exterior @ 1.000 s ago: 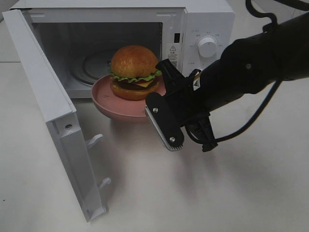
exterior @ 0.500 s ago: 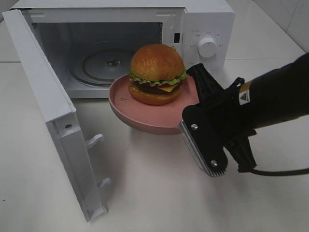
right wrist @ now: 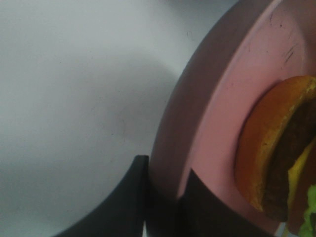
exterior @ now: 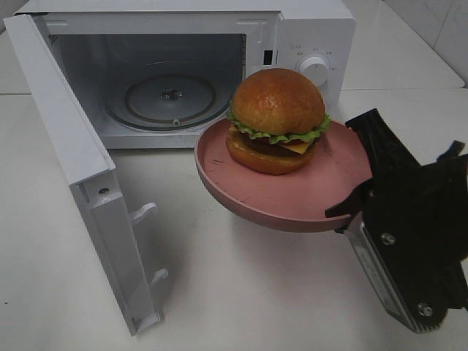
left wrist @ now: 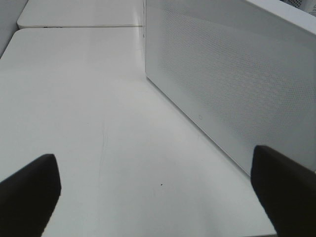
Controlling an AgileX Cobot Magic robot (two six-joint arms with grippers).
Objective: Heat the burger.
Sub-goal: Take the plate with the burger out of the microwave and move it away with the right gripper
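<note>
The burger (exterior: 278, 121), glossy orange-brown bun over frilly lettuce, dark patty and yellow cheese, sits on a pink plate (exterior: 270, 197) held in the air before the open microwave (exterior: 307, 29); the right gripper (right wrist: 163, 197) pinches the plate's rim, and the left gripper (left wrist: 153, 190) gapes wide, holding nothing

a white microwave (exterior: 307, 44) stood on a white table (exterior: 241, 292), its door (exterior: 73, 168) swung fully open. a glass turntable (exterior: 170, 99) lay inside the cavity. a pink plate (exterior: 285, 201) was raised above the table.
</note>
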